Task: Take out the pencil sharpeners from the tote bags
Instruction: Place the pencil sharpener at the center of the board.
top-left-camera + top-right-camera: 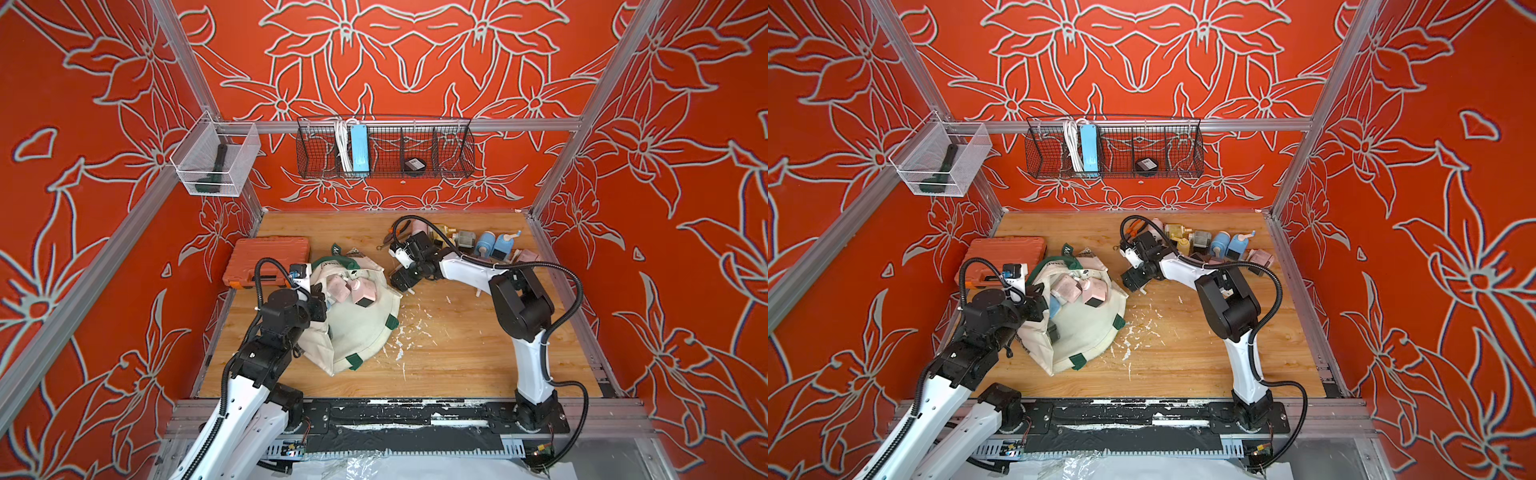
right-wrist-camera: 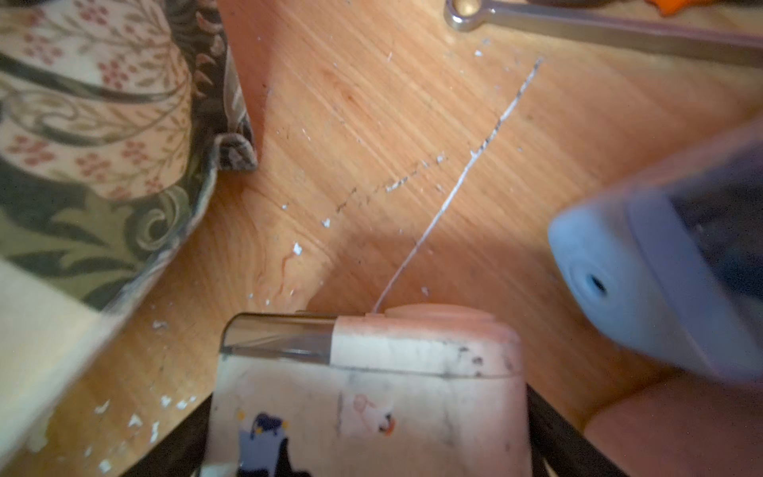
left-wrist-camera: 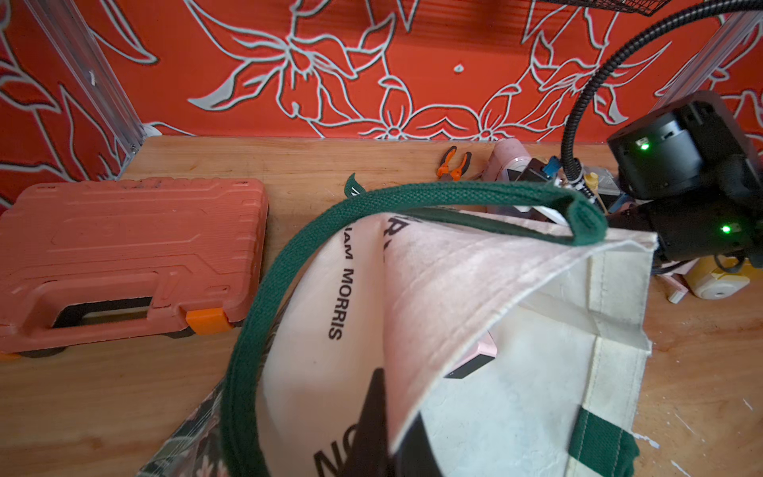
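On the left of the table [image 1: 457,353], the left arm bends low over the cream tote bag [image 1: 357,328], left fingers [image 3: 371,413] pinched shut on its rim. Pink sharpeners [image 1: 338,289] lie in its open mouth. Right of the bag, the right arm stretches far and leftward, right fingers [image 2: 555,433] spread wide, clasping a pink-and-cream sharpener [image 2: 371,396]. Blue sharpeners [image 1: 484,245] stand far right.

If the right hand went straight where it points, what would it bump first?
Probably the bare wooden table, beside the tote bag; the pink sharpener in the right hand would touch first.
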`<state>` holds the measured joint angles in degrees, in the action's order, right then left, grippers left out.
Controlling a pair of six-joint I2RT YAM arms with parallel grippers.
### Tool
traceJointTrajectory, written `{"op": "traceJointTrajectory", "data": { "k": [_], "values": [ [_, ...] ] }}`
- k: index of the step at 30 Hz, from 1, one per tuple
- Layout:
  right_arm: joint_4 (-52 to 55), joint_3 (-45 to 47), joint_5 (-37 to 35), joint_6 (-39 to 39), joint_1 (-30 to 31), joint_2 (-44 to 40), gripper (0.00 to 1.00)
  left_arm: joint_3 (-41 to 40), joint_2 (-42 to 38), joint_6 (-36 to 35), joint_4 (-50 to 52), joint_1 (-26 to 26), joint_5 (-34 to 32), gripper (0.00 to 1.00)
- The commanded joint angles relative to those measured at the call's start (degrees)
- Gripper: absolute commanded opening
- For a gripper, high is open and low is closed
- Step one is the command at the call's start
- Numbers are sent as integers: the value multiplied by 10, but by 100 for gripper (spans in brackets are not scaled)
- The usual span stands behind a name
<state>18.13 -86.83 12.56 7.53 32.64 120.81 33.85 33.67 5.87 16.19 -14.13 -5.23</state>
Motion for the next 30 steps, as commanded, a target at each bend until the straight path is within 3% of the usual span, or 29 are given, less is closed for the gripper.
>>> {"op": "traceJointTrajectory", "data": {
  "k": [1, 8, 16, 30],
  "values": [
    [22, -40, 16, 31, 2, 26, 73, -2, 1, -3, -21, 6, -2, 0],
    [53, -92, 12, 51, 2, 57, 77, -4, 1, -4, -23, 6, 2, 0],
    [44, -71, -7, 48, 2, 35, 91, -5, 7, -5, -25, 6, 6, 0],
    [15, -13, 13, 5, 2, -56, 99, -7, 5, -6, -27, 6, 7, 0]
  ]
}}
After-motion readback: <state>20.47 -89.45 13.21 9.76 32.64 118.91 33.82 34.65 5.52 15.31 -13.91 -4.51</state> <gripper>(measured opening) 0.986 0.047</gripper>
